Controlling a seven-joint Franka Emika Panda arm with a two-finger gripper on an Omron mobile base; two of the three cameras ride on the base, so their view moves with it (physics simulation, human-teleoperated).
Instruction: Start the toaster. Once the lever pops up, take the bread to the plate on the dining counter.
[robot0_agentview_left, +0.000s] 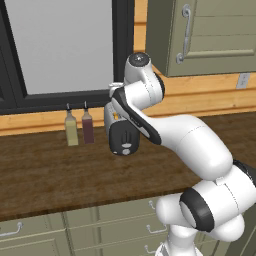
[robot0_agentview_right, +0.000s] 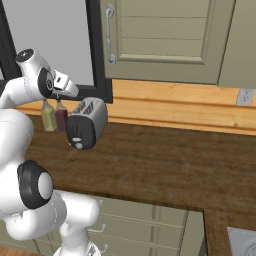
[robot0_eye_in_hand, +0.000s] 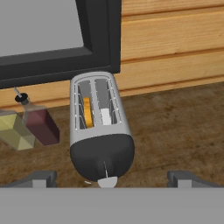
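The silver toaster lies on the dark wood counter below the window, its black end panel turned toward me, also in the right base view. A tan slice of bread stands on edge in its left slot. The white lever knob sits low on the black panel. My gripper hovers above the toaster's near end, open and holding nothing, one fingertip wide to each side. The plate and the dining counter are out of view.
A yellow bottle and a dark red bottle stand just left of the toaster against the wooden wall strip. The black window frame rises behind. A cabinet door hangs above the counter, and a wall outlet sits far right.
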